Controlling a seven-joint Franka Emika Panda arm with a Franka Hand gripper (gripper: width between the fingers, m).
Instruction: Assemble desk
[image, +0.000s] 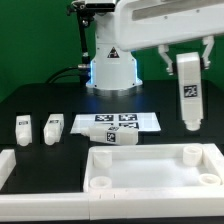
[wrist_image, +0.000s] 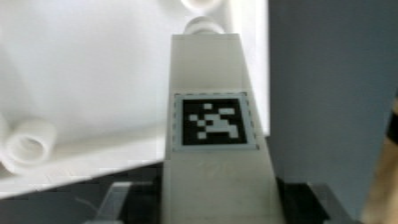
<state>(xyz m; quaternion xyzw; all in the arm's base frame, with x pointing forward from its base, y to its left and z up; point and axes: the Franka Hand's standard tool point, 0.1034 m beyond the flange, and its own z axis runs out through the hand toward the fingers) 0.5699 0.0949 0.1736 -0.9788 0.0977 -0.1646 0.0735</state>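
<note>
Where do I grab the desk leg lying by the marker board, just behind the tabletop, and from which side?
From above, pinch the leg across its long side faces near mid-length. It lies flat and skewed, close behind the tabletop, so a sideways approach looks blocked.

Held leg (image: 188, 98) hung upright from gripper (image: 186, 66), jaws closed on it, and occupied air behind tabletop (image: 150, 172) corner on exterior view's right. Outer loose leg (image: 22, 128) and inner loose leg (image: 52, 128) stood on exterior view's left, small gap between them. Lying leg (image: 112, 138) blocked strip between marker board (image: 150, 121) and tabletop rim. Robot base (image: 110, 65) closed back middle. Surface (image: 40, 105) was bare behind loose legs, also between marker board and held leg.
</note>
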